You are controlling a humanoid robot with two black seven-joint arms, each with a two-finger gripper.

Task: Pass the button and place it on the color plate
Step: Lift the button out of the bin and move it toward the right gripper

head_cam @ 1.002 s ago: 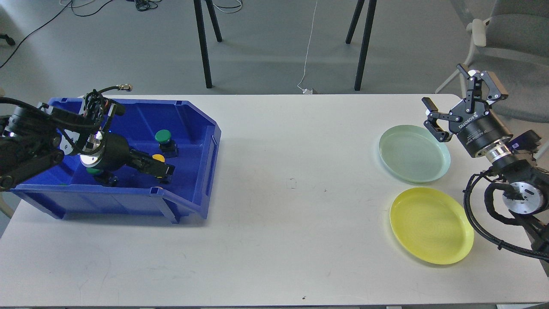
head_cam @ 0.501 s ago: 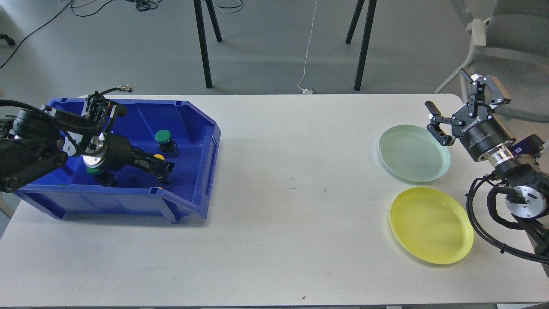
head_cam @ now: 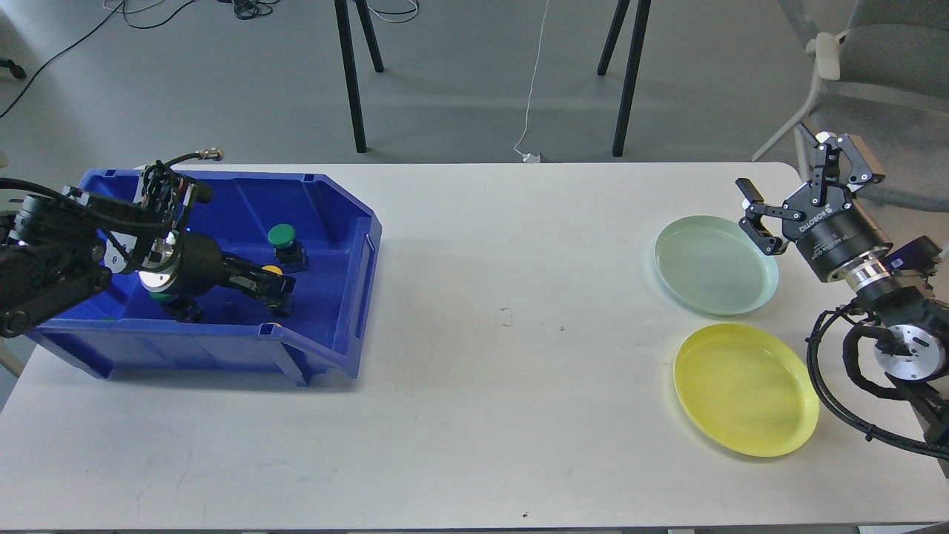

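Observation:
A blue bin [head_cam: 348, 245] stands on the left of the white table [head_cam: 482, 386]. It holds a green button [head_cam: 282, 236] on a black base, a yellow button [head_cam: 273, 270] and another green button [head_cam: 159, 297], which is partly hidden under my arm. My left gripper [head_cam: 278, 295] reaches down into the bin, with its dark fingers right at the yellow button. I cannot make out whether they grip it. My right gripper [head_cam: 775, 162] is open and empty, raised over the far right table edge, just right of the pale green plate [head_cam: 712, 267]. A yellow plate [head_cam: 745, 389] lies in front of that plate.
Both plates hold nothing. A grey chair [head_cam: 875, 67] stands behind the right arm. Black stand legs [head_cam: 348, 74] and cables are on the floor beyond the table. The bin's front wall [head_cam: 185, 348] stands between me and my left gripper.
My left gripper has drawn back slightly to the left inside the bin, beside the yellow button. My right gripper has shifted a little to the right and tilted more upright.

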